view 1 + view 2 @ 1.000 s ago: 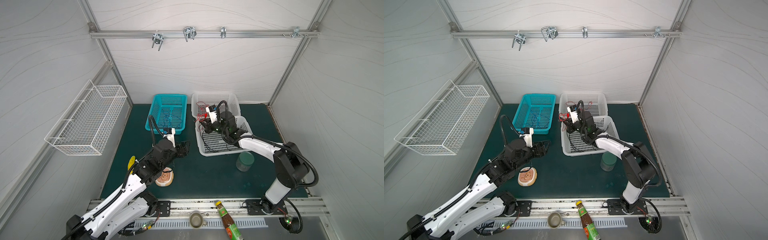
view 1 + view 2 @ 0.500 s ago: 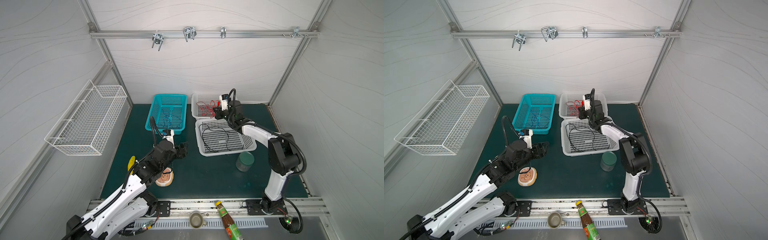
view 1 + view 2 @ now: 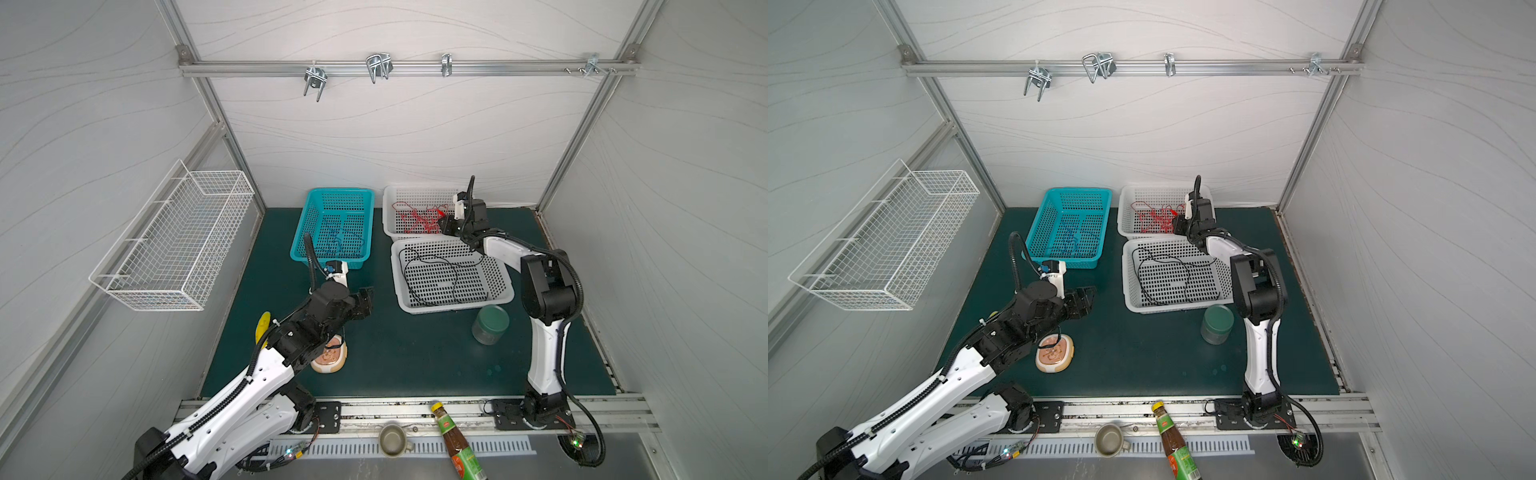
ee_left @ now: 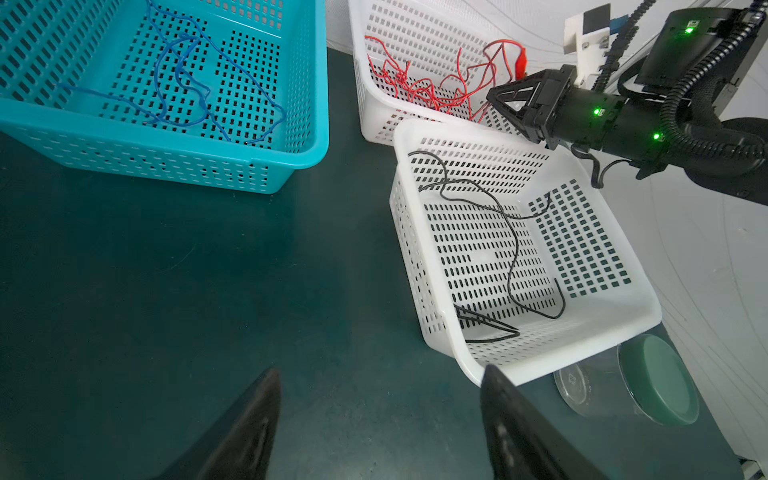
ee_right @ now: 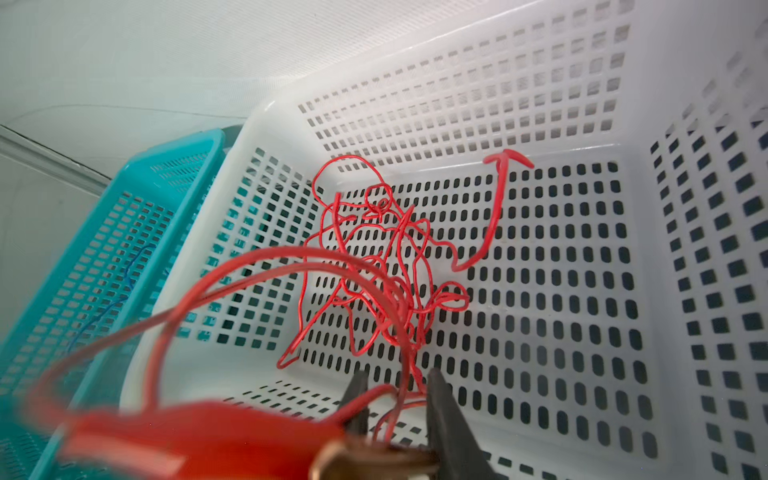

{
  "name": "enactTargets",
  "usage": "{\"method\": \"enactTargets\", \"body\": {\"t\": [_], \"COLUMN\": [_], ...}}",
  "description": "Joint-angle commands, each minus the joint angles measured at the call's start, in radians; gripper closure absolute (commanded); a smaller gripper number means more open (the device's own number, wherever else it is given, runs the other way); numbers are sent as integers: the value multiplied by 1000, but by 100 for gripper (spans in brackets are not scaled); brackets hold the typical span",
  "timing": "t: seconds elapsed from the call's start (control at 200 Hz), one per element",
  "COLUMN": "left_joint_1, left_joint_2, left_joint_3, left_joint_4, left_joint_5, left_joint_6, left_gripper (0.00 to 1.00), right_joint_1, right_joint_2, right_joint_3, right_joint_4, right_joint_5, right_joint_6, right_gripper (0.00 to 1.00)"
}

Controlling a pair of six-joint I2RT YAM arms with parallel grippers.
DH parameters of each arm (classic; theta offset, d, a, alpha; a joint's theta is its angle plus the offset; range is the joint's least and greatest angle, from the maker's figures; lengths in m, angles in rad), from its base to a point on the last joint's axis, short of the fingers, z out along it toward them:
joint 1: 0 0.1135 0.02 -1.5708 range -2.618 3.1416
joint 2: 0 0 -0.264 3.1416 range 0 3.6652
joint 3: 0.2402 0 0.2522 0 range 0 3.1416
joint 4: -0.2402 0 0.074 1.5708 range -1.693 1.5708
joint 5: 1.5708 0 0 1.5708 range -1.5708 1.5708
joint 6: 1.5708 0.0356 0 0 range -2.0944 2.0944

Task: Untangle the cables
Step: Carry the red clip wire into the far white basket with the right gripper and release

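Taking the green mat [image 3: 407,353] as a clock face with 12 at the back wall, the red cables [image 3: 417,218] lie in a loose tangle in the rear white basket [image 3: 415,193] at 12 o'clock. The right gripper [image 3: 442,224] hangs over that basket's 4 o'clock corner, tips pointing toward 9 o'clock. In the right wrist view its fingers [image 5: 440,399] stand narrowly apart. A couple of red strands run through the gap, where the gripper holds the cable near its clip end. A red clip end [image 5: 199,436] sits blurred just beside them, close to the lens.

The black cable [image 4: 516,249] lies alone in open loops in the front white basket [image 4: 552,357] at about 2 o'clock, just beside the rear one. The blue cable [image 4: 181,75] lies by itself in the teal basket [image 4: 166,143] at 11 o'clock.

The left gripper [image 3: 365,302] hovers over bare mat a little toward 9 o'clock of centre, tips pointing to 3 o'clock, jaws wide apart with nothing between them.

A green-lidded jar [image 3: 490,324] stands at 4 o'clock, just beside the front basket's near corner
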Motion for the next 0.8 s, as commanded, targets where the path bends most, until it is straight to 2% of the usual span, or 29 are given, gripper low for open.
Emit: {"method": "enactTargets", "body": {"t": [0.0,0.255,0.375,0.525,0.64,0.7,0.735,0.79], "left_joint_1": [0,-2,-1,-1,4,16,25,45], "left_joint_2": [9,11,-1,-8,6,18,27,44], "left_joint_3": [10,7,0,-6,-4,-2,-1,5], "left_joint_4": [13,13,1,-23,-46,-51,-56,-67], "left_joint_5": [-19,-20,-54,-128,-205,-230,-243,-255], "left_joint_6": [17,18,17,8,2,3,-1,-9], "left_gripper": [24,24,24,22,20,18,17,15], "right_joint_1": [-7,-8,-8,-7,-8,-8,-8,-8], "right_joint_2": [-5,-123,-211,-334,-454,-524,-569,-629], "right_joint_3": [-35,-104,-156,-232,-312,-355,-385,-425], "right_joint_4": [-67,-48,-28,-19,-33,-52,-73,-113], "right_joint_5": [8,32,34,36,93,142,179,248], "right_joint_6": [9,-68,-94,-116,-139,-154,-161,-170], "right_gripper": [63,43,34,28,21,12,2,1]}}
